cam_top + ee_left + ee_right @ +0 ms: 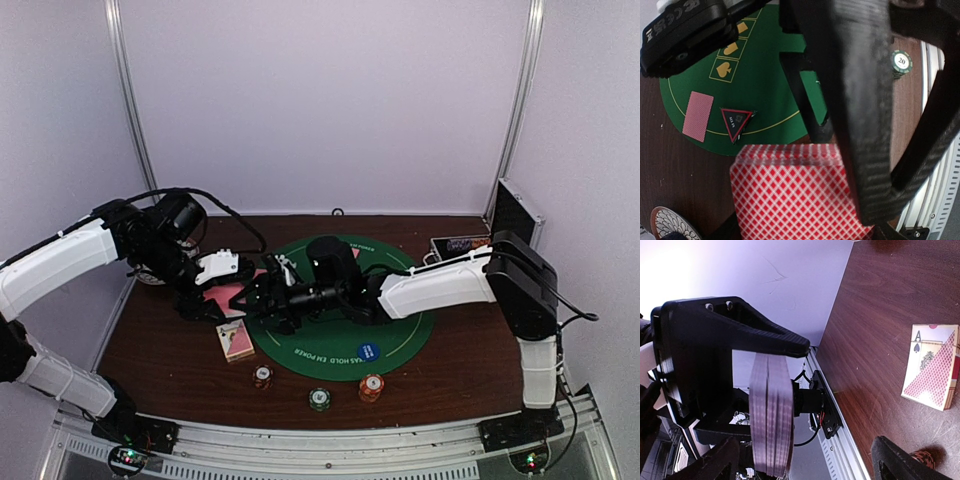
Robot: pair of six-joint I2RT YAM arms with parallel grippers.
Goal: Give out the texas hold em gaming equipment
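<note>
- As the deck of cards (790,195) is pinched by the left end effector (222,300), it is held above the left edge of the mat (400,335).
- The right end effector (262,297) is spread just beside it.
- Light, slippery cards: one is best slid off by its edge.

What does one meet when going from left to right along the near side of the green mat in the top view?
card box → red-and-white chip → green chip → orange chips
</note>
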